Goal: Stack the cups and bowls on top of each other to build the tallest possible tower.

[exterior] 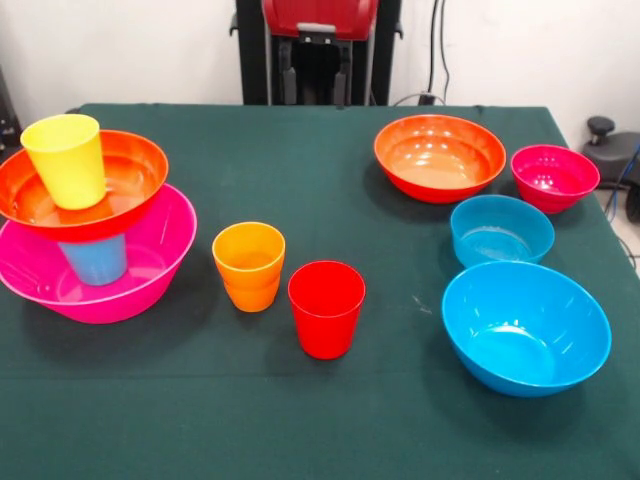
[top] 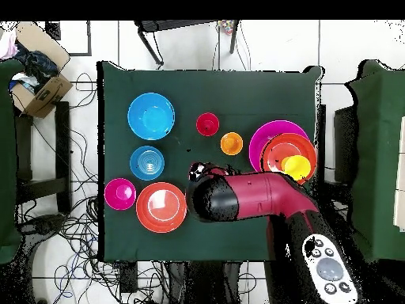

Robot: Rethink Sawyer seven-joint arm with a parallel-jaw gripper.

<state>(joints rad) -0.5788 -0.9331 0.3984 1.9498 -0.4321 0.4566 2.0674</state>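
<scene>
The tower stands at the front view's left: a large pink bowl (exterior: 110, 290) holds a light blue cup (exterior: 95, 260), an orange-red bowl (exterior: 130, 170) rests on that cup, and a yellow cup (exterior: 65, 160) stands in it. An orange cup (exterior: 248, 265) and a red cup (exterior: 326, 308) stand upright mid-table. At the right lie a second orange-red bowl (exterior: 440, 157), a small magenta bowl (exterior: 554, 177), a small blue bowl (exterior: 500, 229) and a large blue bowl (exterior: 525, 327). My gripper (exterior: 316, 70) hangs over the middle of the table, touching nothing.
In the overhead view my red arm (top: 245, 198) reaches over the table's near edge between the tower (top: 285, 150) and the orange-red bowl (top: 161, 207). The green cloth table (exterior: 320, 420) has chairs, cables and a cardboard box (top: 35, 87) around it.
</scene>
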